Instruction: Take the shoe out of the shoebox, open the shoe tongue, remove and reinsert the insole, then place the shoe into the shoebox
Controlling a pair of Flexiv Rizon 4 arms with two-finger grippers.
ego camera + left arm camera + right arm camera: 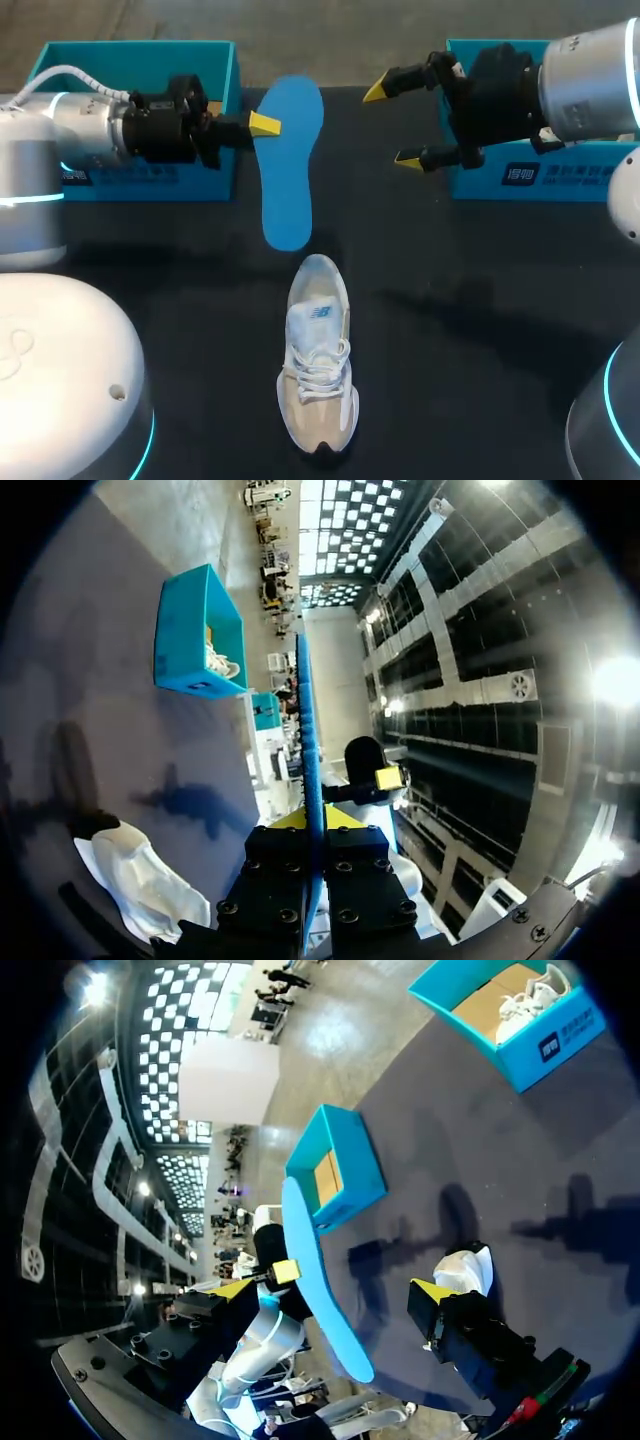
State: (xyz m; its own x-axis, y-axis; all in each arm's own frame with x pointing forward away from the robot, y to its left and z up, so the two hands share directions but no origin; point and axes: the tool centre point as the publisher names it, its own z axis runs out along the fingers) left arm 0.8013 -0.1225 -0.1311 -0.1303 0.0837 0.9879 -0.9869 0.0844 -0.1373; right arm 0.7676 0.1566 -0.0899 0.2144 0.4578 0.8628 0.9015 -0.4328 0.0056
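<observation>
Our left gripper clamps the blue insole by its edge, holding it in the air over the table. Our right gripper hangs just beside it, fingers spread wide. The shoe sits upright on the table, outside both teal shoeboxes.

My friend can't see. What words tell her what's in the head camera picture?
The left gripper holds a blue insole by its edge over the black table, with the right gripper open nearby. A white and beige shoe lies on the table nearer the camera. The teal left shoebox and right shoebox sit at the back.
</observation>
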